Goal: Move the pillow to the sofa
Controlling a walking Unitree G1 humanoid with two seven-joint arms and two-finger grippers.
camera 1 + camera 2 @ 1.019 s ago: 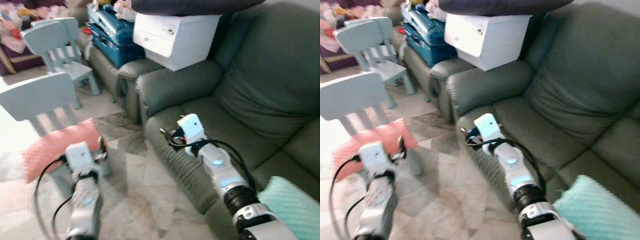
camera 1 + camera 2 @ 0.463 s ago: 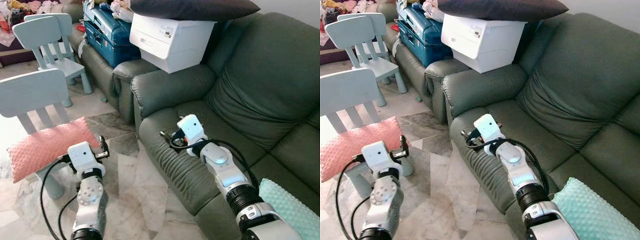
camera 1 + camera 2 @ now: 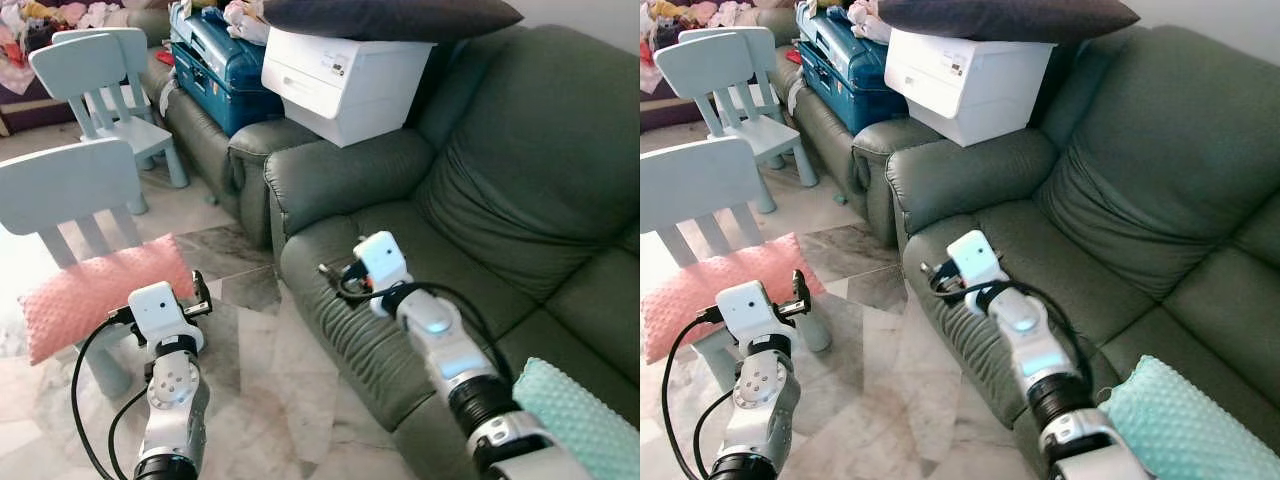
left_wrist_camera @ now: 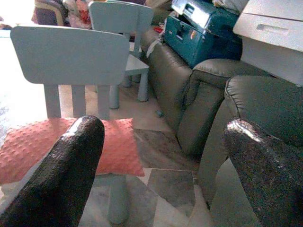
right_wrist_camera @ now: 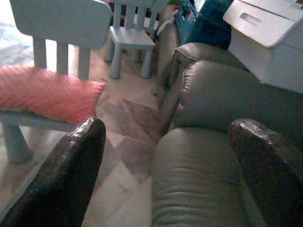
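Left eye view: one pink pillow point(image 3: 95, 293) lying on the seat of the near small blue chair point(image 3: 70, 190), not yet picked up. Two more small blue chairs point(image 3: 100, 62) farther back. One green sofa point(image 3: 480, 200) on the right, with one white box point(image 3: 345, 70) and one blue case point(image 3: 225, 65) on the arm rests. Left end effector point(image 3: 200, 297) just beside the pillow's corner.

Right eye view: right end effector point(image 3: 932, 274) over the sofa seat, holding nothing. One teal cushion point(image 3: 1185, 420) near the bottom corner.

Left wrist view: two black fingers point(image 4: 61, 175) spread wide, empty, pillow between and ahead.

Right wrist view: two fingers point(image 5: 66, 175) wide apart, empty.

Step in hand, probably: reaching for the pillow. Next: go closer, pinch the pillow edge, lift, carry to the sofa.
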